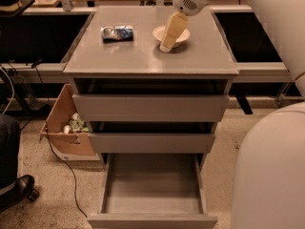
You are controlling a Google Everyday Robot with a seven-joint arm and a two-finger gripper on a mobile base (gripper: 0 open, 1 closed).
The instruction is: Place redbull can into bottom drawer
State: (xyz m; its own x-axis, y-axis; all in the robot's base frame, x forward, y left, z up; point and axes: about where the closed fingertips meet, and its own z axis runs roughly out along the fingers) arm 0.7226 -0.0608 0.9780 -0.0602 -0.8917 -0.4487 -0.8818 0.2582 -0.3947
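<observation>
The redbull can (116, 33) lies on its side on the grey cabinet top (143, 58), at the back left. It is silver and blue. My gripper (165, 47) hangs from the arm at the upper right and points down over the top. It is in front of the white bowl (181, 33), about a hand's width right of the can, and holds nothing that I can see. The bottom drawer (152, 185) is pulled open and its grey inside shows nothing in it. The two upper drawers are slightly ajar.
A cardboard box (66, 128) with trash stands on the floor left of the cabinet, with a black cable (62, 161) running past it. My white body (271, 171) fills the right side. Light wooden tables stand behind the cabinet, with dark areas beside it.
</observation>
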